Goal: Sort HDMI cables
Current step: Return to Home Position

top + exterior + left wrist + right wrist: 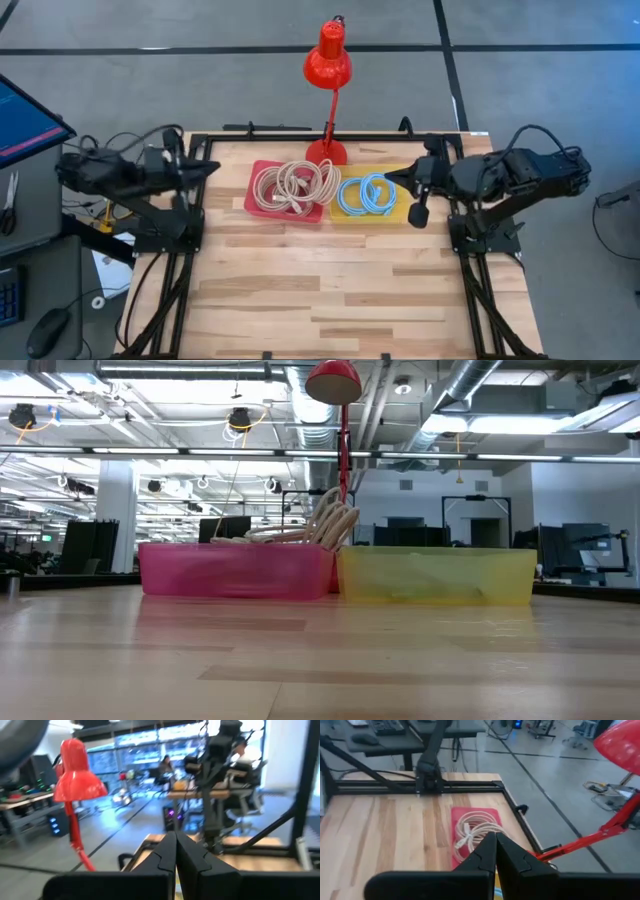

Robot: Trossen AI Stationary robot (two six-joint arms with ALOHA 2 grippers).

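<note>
Pale wood-plank table (330, 290) on grey concrete floor (200, 80) bears a red plastic bin (262, 166) beside a yellow plastic bin (395, 215). Left gripper (212, 167) and right gripper (390, 178) hover clenched, empty.

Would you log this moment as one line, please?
beige cables in red bin; blue cables in yellow bin; left end effector shut, table left; right end effector shut, table right

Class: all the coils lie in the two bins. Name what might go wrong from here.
1. The beige coils pile above the rim of the red bin, beside the yellow bin; one might spring or slide across and undo the sort.
2. The right gripper, fingers shut, hangs high above the yellow bin; a careless move might nudge the bin or the red lamp standing just behind.
The left gripper waits at the left side of the table.
</note>
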